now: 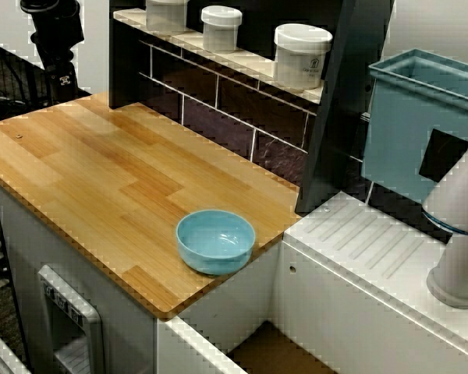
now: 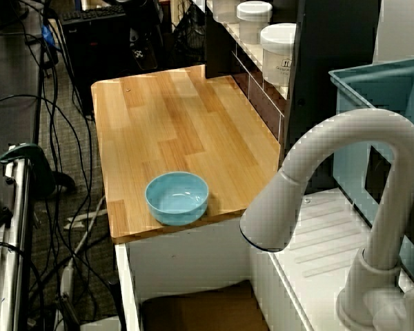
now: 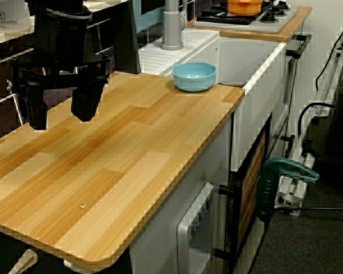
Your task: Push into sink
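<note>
My claw [image 3: 62, 117], fingers apart and empty, hangs over the wooden counter [image 1: 101, 179], well apart from the blue bowl [image 1: 215, 241] at the sink [image 1: 269, 351] edge. Risk: an off-centre push could skid it off the front edge.

- A light blue bowl [image 1: 215, 241] is seen on a counter [image 1: 101, 171] striped in pale and honey-brown wood.
- The sink [image 2: 193, 303] is walled in white and floored in brown.
- The bin [image 1: 417, 125] is coloured teal-blue.
- The gripper [image 3: 60, 105] is black.
</note>
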Robot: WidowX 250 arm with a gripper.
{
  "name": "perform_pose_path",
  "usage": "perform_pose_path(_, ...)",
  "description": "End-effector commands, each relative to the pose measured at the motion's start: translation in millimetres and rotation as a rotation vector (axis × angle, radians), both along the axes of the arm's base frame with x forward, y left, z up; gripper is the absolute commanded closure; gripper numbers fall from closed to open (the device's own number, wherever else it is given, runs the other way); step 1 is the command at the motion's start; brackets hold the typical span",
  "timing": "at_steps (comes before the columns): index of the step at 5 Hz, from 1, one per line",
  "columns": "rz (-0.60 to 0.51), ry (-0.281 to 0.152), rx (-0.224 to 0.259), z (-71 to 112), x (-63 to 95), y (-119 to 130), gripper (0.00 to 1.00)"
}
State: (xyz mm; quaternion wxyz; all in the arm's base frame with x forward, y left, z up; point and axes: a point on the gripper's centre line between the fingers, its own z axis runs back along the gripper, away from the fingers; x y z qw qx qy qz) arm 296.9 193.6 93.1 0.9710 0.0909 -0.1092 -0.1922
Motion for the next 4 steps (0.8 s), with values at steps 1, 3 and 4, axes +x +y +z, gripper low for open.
perform_pose_path(1,0.0,0.0,0.0,0.0,0.0,0.0,0.0)
perform_pose_path(3,-0.092,0.015,-0.004,7.7,-7.9,-53.4,0.0)
perform_pose_path(4,-0.152,0.026,-0.01,11.2,-7.1,-69.6,0.0)
